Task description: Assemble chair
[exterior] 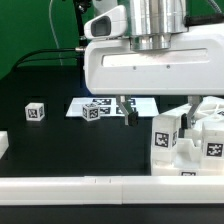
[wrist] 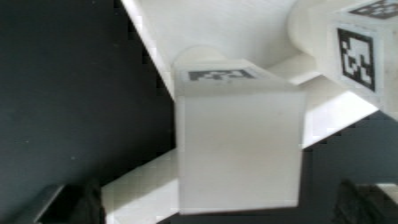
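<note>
The tool (exterior: 127, 112) hangs open over a chair part (wrist: 231, 150); a reach to grasp, I judge; next it must lower astride it and close.

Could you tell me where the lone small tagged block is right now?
The small tagged block sits alone at the exterior view's left, left of the marker board.

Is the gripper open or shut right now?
Open. The gripper has its fingertips wide apart in the wrist view, either side of the white chair part, not pinching it.
</note>
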`<state>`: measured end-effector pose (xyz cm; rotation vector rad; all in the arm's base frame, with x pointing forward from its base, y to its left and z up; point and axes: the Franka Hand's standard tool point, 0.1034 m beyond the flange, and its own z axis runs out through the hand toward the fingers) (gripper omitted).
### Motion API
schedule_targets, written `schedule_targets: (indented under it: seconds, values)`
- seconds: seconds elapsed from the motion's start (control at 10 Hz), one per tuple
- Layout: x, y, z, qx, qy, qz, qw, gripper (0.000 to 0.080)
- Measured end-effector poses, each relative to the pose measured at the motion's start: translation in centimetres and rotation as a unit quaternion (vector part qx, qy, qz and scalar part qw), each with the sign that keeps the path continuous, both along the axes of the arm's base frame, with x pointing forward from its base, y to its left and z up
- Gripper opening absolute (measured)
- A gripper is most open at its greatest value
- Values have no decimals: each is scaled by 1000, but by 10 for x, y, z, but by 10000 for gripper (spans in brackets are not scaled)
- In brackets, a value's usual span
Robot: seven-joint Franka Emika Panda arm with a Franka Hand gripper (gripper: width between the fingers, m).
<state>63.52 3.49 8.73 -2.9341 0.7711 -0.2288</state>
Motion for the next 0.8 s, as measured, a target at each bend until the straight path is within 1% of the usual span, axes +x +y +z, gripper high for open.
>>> schedule_targets:
  seconds: [0.2,0.4,0.5,0.6,0.7,0.8]
  values:
    - [-8,-2,-4,5,24,1,1000,648]
    - [-13,10,-10,4,32,-10,999,648]
    - [-12,7,-9,4,32,-20,999,648]
    - [-12,6,-9,6,32,-31,999,560]
    - [-12,6,-9,5,32,-31,999,376]
    - [-12,6,-9,7,33,-40,999,376]
